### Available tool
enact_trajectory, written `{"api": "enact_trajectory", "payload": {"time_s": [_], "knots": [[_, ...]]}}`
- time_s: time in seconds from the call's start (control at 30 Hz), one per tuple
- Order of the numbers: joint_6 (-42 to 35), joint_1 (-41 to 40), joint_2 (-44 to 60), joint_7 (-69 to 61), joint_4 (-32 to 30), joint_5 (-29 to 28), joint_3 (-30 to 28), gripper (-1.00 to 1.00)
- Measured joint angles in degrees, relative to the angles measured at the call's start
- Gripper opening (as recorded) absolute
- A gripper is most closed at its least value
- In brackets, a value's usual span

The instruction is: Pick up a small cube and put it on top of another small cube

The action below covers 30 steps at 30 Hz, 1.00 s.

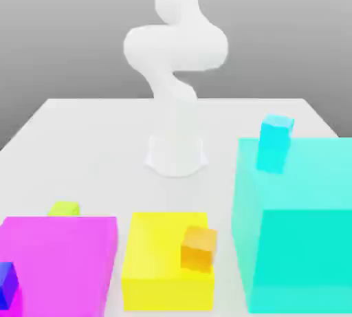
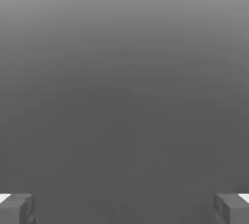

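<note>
Wide apart stand the claw's (image 2: 124,208) two grey fingertips (image 2: 17,208), one at each lower corner of the hand view, with nothing between them but plain grey.

In the exterior view the white arm (image 1: 175,47) rises at the upper centre of the frame from its base on the pale worktop (image 1: 89,137). The lime cube (image 1: 64,208) sits at the lower left, just behind the big magenta block (image 1: 65,260). The deep-blue cube (image 1: 7,285) lies at the left edge, low in the frame, on top of that magenta block. An orange cube (image 1: 198,247) rests on top of the yellow block (image 1: 161,260) at the lower centre. A cyan cube (image 1: 275,142) sits on top of the large teal block (image 1: 302,226) on the right.
</note>
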Motion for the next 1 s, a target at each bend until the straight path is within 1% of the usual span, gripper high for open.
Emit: {"api": "enact_trajectory", "payload": {"time_s": [0.2,0.37,0.5,0.6,0.63,0.7,0.77,0.87,0.9,1.0], "knots": [[8.6,-3.8,12.4,-7.3,-8.4,-3.3,-7.9,0.0],[15.8,-7.1,22.8,-14.5,-15.3,-4.4,-15.1,0.0],[21.8,-9.7,31.7,-22.0,-21.1,-3.3,-20.9,0.0],[26.2,-12.4,38.4,-29.1,-25.3,-0.1,-24.3,0.0],[27.6,-12.8,40.6,-31.9,-26.5,1.8,-24.6,0.0],[30.6,-14.4,45.2,-37.5,-26.8,8.1,-22.8,0.0],[33.7,-18.1,49.5,-42.8,-26.2,15.0,-17.6,0.0],[38.3,-24.9,55.7,-49.4,-24.6,23.7,-8.8,0.0],[39.6,-27.0,57.3,-50.8,-24.3,25.4,-6.3,-1.0],[39.5,-27.0,57.3,-50.7,-24.3,25.3,-6.3,-1.0]]}}
